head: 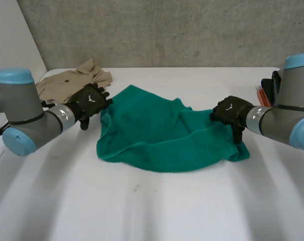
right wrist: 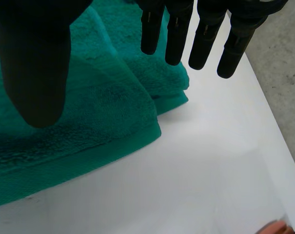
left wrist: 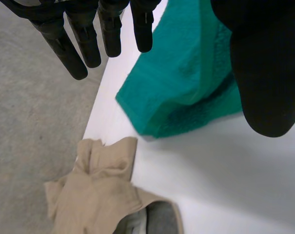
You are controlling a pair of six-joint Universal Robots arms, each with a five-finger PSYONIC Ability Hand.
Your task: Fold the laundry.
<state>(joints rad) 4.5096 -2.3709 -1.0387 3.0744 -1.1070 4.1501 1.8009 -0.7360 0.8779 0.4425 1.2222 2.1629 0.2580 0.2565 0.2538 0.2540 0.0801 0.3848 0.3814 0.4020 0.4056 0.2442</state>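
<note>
Head view: rumpled green towel (head: pixel 162 131)

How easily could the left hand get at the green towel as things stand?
Probably easily, yes: the left hand is open right at the green towel, at its left edge, with nothing lying between them. The beige garment sits beside the hand, apart from the towel.

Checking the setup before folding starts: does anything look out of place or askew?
The green towel lies rumpled, not flat; the tan garment sits bunched at the table's far corner, seemingly overhanging its edge.
</note>
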